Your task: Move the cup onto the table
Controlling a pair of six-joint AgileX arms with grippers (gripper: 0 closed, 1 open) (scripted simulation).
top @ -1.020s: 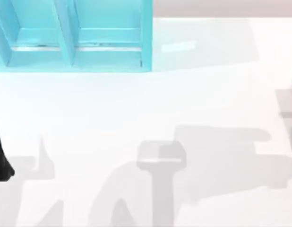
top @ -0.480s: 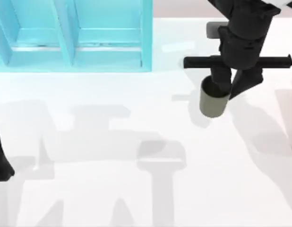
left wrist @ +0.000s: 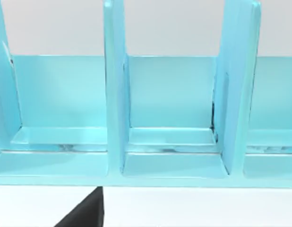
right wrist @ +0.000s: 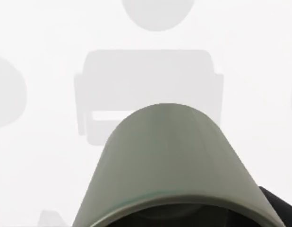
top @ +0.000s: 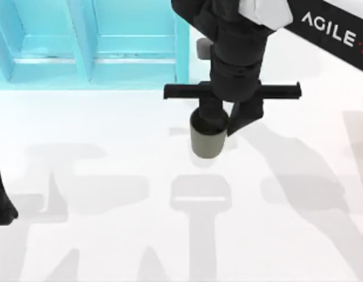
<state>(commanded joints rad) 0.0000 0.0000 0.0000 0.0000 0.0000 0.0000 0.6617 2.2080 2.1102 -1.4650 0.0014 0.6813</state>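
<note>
The olive-green cup (top: 206,142) hangs upright over the middle of the white table (top: 111,147), in front of the shelf's right end. My right gripper (top: 219,120) comes down on it from above and is shut on its rim, one finger inside the cup and one outside. The right wrist view has the cup's wall (right wrist: 165,161) close up, with the table (right wrist: 42,56) and shadows beyond it. I cannot tell whether the cup's base touches the table. My left arm (top: 0,200) stays parked at the table's left edge.
A turquoise-blue shelf unit (top: 87,41) with upright dividers stands at the back left; its compartments (left wrist: 172,118) look bare in the left wrist view. Broad white table spreads in front of and to the right of the cup.
My right arm came into view from the back right with the cup in its grip. It has since carried the cup leftward and slightly toward the front, to the table's middle.
</note>
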